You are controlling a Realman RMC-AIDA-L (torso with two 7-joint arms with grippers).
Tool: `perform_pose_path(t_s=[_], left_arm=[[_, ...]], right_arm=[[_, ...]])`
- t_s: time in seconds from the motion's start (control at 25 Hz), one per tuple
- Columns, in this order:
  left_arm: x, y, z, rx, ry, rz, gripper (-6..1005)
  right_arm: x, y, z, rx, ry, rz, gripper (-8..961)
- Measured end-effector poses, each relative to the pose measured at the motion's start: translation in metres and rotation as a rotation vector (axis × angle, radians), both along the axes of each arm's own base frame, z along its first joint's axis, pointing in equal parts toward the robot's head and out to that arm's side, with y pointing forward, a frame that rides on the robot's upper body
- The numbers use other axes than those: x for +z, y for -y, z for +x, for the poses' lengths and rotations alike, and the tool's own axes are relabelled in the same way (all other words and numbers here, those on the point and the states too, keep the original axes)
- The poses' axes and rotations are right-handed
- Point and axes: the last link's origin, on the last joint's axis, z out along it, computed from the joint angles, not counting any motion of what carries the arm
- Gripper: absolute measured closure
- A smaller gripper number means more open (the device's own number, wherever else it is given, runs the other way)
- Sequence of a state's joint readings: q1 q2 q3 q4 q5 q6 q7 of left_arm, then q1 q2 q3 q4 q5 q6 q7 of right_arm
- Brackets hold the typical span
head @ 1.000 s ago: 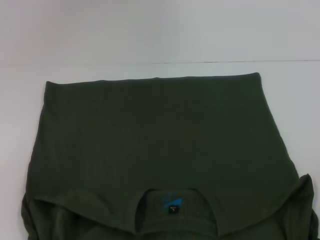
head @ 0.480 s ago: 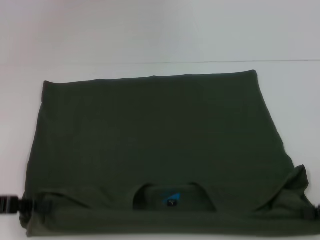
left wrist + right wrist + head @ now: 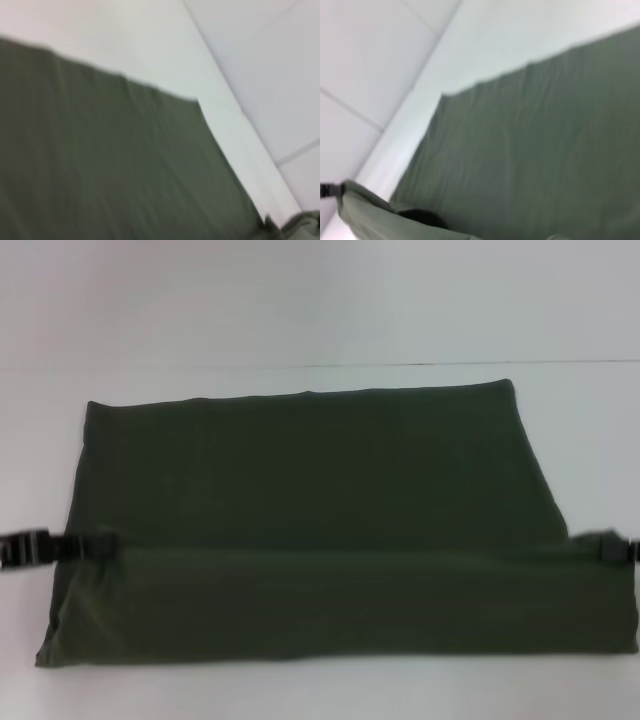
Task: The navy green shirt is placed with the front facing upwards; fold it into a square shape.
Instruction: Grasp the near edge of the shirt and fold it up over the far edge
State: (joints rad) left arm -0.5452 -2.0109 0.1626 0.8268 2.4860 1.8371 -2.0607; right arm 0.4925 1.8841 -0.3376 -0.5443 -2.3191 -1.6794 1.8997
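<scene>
— Where are we with the navy green shirt [image 3: 320, 530]?

— It lies across the middle of the white desk [image 3: 320, 310], its far hem toward the back edge. We have the near portion lifted and carried over the body, so a long flap stands as a band along the front edge. The left gripper [image 3: 85, 545] sits at the shirt's left end of the fold, the right gripper [image 3: 600, 545] at its right end, each clamped on the cloth there as far as we can judge.

— What worries us?

— Mostly skew. The flap's lower edge looks wider than the layer beneath it, and the two ends do not sit level. If one arm travels farther than the other, we think the fold line will run crooked and the final shape will not be square.

— Anything else?

— Slack. The cloth between our grippers hangs unsupported, so it could sag and crease in the middle when we lay it down. And if we let go too soon, the flap may fall back toward the front edge.
</scene>
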Motion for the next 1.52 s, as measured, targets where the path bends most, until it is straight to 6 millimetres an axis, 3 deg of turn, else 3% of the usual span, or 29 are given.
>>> perform_pose_path(t_s=[0.24, 0.52, 0.8, 1.0, 1.52], left_arm=[[0.004, -0.024, 0.002, 0.029, 0.013, 0.162, 931], [0.0, -0.044, 0.009, 0.03, 0.067, 0.327, 926], [-0.018, -0.065, 0.021, 0.03, 0.065, 0.447, 920], [-0.032, -0.079, 0.026, 0.044, 0.054, 0.537, 916], [-0.065, -0.111, 0.025, 0.099, -0.039, 0.691, 905]], right_arm=[[0.007, -0.022, -0.009, -0.025, -0.085, 0.173, 851], [-0.006, -0.045, -0.019, -0.072, -0.14, 0.319, 840], [-0.03, -0.065, -0.026, -0.131, -0.126, 0.416, 828], [-0.035, -0.075, -0.027, -0.176, -0.128, 0.495, 820], [-0.061, -0.112, -0.044, -0.229, -0.079, 0.597, 799]])
